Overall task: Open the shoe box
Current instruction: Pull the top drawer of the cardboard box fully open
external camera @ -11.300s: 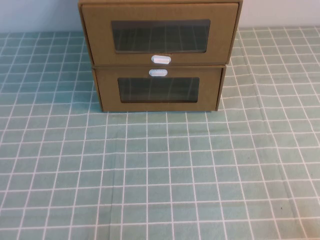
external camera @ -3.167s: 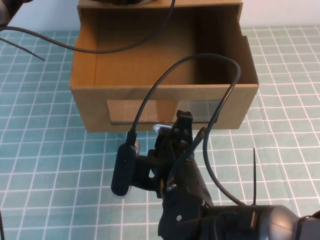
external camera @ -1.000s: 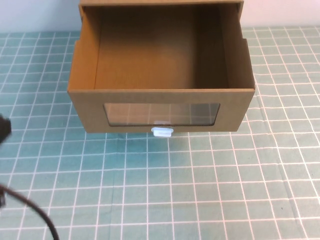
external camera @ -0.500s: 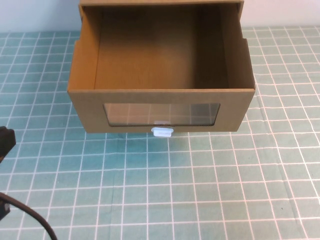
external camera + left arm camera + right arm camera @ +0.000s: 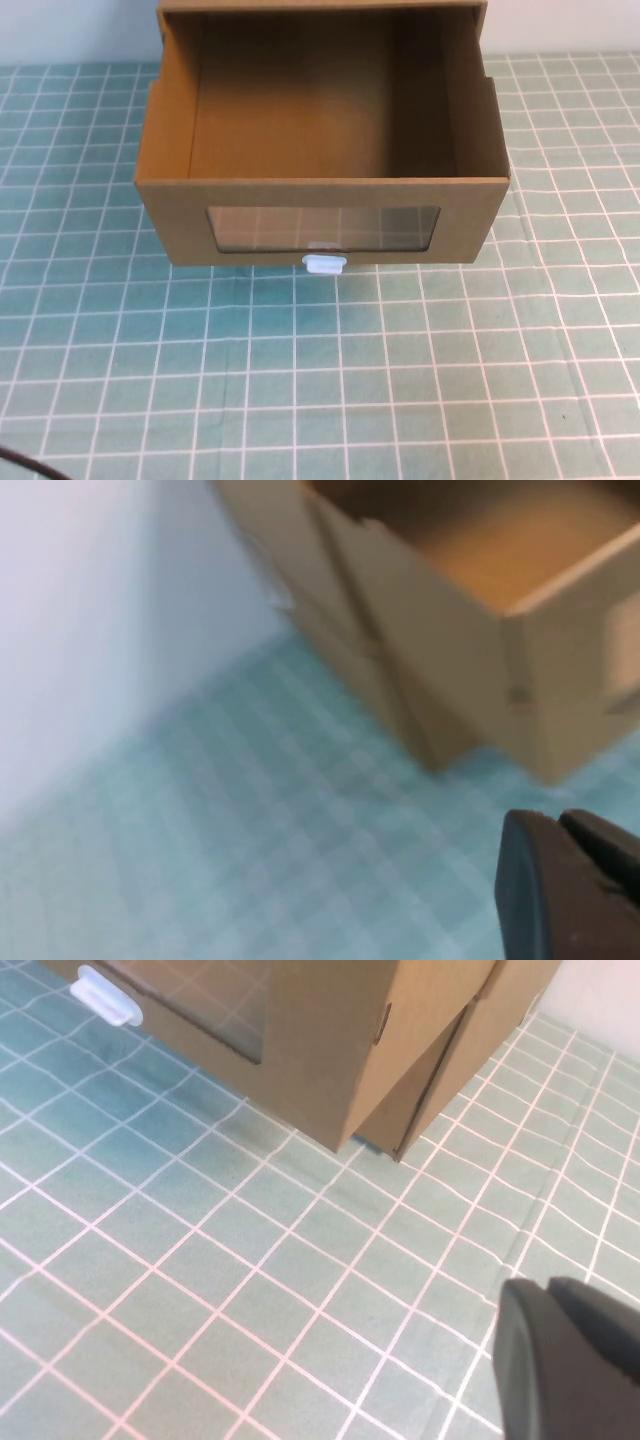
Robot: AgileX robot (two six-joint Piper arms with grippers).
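One green grid cloth (image 5: 320,380), cardboard box (image 5: 500,1020) at far ctr, top drawer (image 5: 320,195) pulled well out toward robot, white tab (image 5: 325,264) on drawer front, left gripper (image 5: 560,822) low over cloth by box's left side, closed, empty, right gripper (image 5: 545,1286) near front-right corner, closed, empty

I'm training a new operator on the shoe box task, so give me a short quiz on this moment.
1. True or false: the top drawer is pulled out and empty.
2. Relative to the window, the white handle sits: A above, B below, C beside.
3. Fill in: the left gripper, off the drawer's left side, and the right gripper, off its right front corner, both over the cloth, hold ____.
Key: 1 true; 2 B; 3 nothing.
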